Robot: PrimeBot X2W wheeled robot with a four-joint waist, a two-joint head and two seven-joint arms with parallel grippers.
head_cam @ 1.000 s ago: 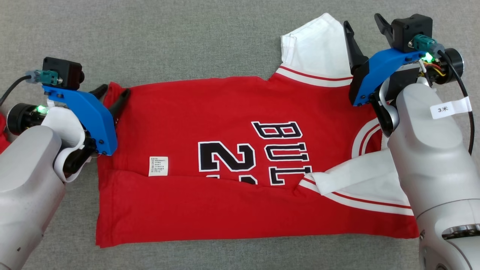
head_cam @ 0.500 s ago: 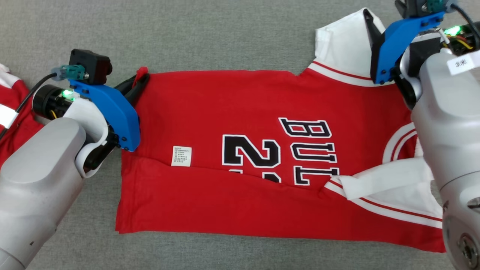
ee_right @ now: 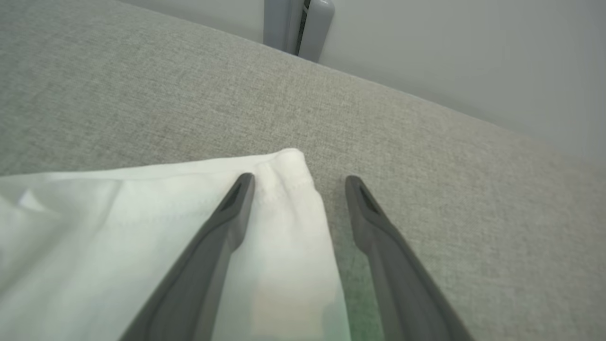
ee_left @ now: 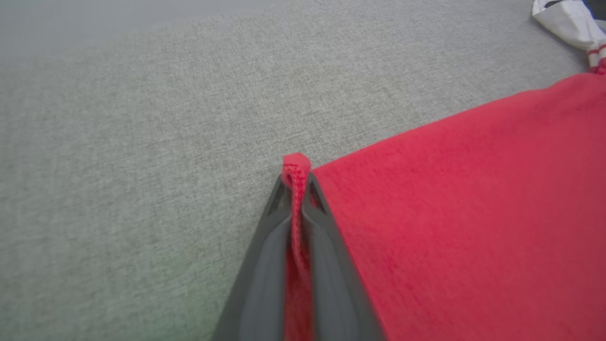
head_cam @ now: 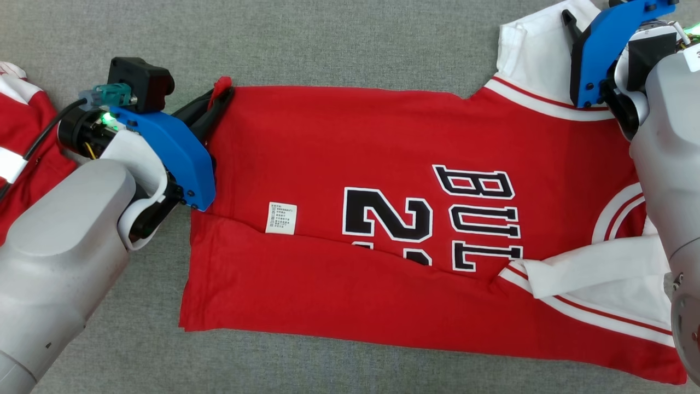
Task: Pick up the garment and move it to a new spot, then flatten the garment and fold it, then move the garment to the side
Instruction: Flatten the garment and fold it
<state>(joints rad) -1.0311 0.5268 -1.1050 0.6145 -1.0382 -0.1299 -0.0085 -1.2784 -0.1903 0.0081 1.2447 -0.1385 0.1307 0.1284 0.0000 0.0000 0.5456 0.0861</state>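
Red jersey (head_cam: 383,164) with white sleeves lies spread on the grey cloth surface (head_cam: 328,44), its near edge folded up over the lower part of the black lettering. The left gripper (ee_left: 296,187) is clamped on the jersey's far left corner, a bit of red hem poking past the tips. The right gripper (ee_right: 298,182) is at the far right, jaws apart, one finger over the far white sleeve (ee_right: 142,213), the other over bare surface. I judge this the folding step: next, the right jaws must close on that sleeve corner, then both arms lift together. No container is in play. Another red garment (head_cam: 22,126) lies at the left edge.
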